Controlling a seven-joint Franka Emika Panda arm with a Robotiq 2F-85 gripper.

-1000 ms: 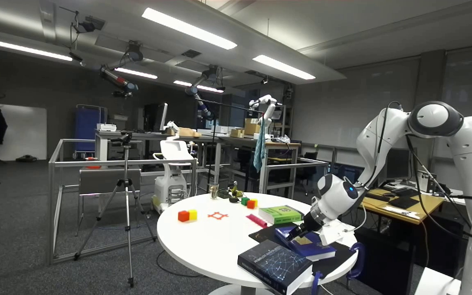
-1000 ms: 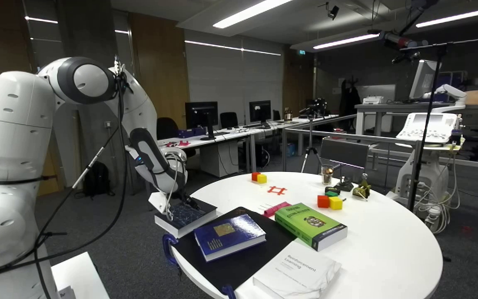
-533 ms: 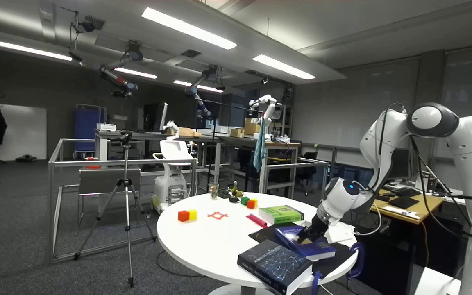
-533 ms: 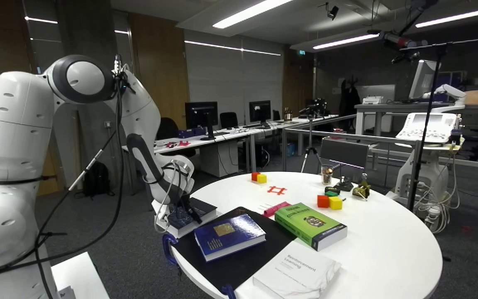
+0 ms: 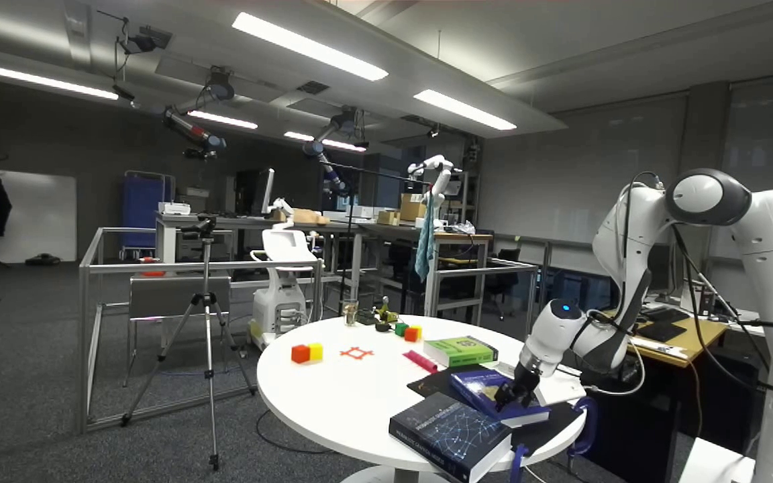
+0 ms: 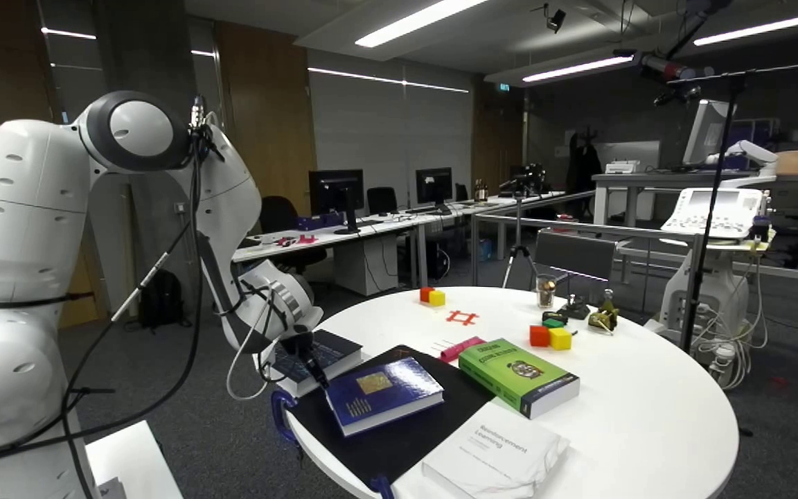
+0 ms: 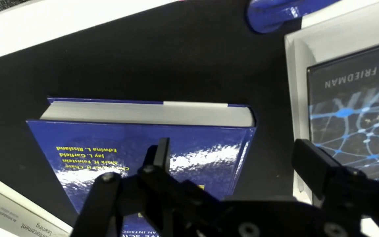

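My gripper (image 7: 233, 144) stands open with nothing between its fingers. A blue hardback book (image 7: 137, 133) lies below it in the wrist view; the left finger (image 7: 162, 154) overlaps its cover, and the right finger (image 7: 314, 164) overlaps the page edge of a dark book (image 7: 350, 128) with a light-blue network pattern. Black mat shows between the two books. In an exterior view the gripper (image 5: 512, 400) points down over the blue book (image 5: 470, 382); the dark book (image 5: 450, 429) lies beside it. Whether a fingertip touches either book I cannot tell.
A black mat (image 6: 454, 395) lies under the blue book on the round white table (image 6: 648, 388). Blue clamps (image 5: 586, 429) grip the edge. Around stand a green book (image 6: 510, 367), a white book (image 6: 496, 450), a pink roll (image 6: 461, 348), coloured cubes (image 6: 539, 336) and a glass (image 6: 546, 291).
My gripper has swung from a forward tilt to pointing more steeply down. It has shifted toward the blue book's near end, staying open. The books and other objects have not moved.
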